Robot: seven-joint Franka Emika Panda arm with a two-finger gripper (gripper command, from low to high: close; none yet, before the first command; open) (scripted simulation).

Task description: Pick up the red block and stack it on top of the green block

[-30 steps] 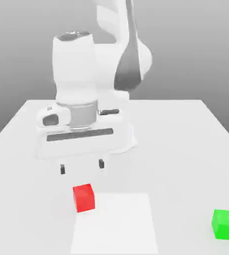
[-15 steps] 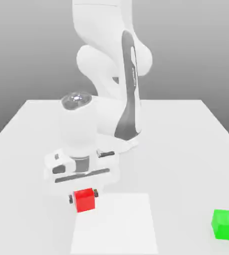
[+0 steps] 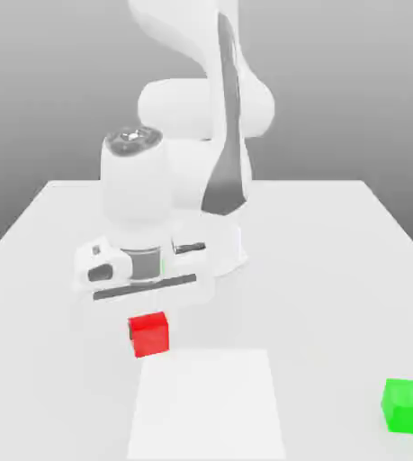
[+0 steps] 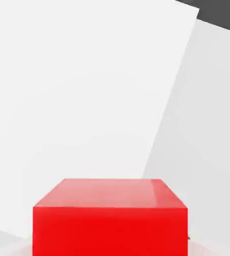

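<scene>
At the exterior view's left, the white robot arm [image 3: 187,135] bends down over the white counter [image 3: 336,261], and its pincer [image 3: 148,317] sits directly above the small bright-red cube with smooth matte faces [image 3: 149,334]. The cube appears to hang a little above the counter surface, just under the hand, so I judge that the pincer is closed on the red block and has it lifted, although the fingers themselves are hidden behind the cube and the hand body. In the hand view the red block [image 4: 110,217] is very close to the camera, which agrees with a block held between the fingers. Below it, toward the middle of the exterior view, a lighter square patch [image 3: 210,405] lies flat on the counter. At the exterior view's right, well apart from the red block, the small bright-green cube with smooth matte faces [image 3: 407,406] rests on the counter with nothing on top. So the picking part seems done. What is left is to carry the red block across to the green block, lower it squarely on top and release it.
</scene>
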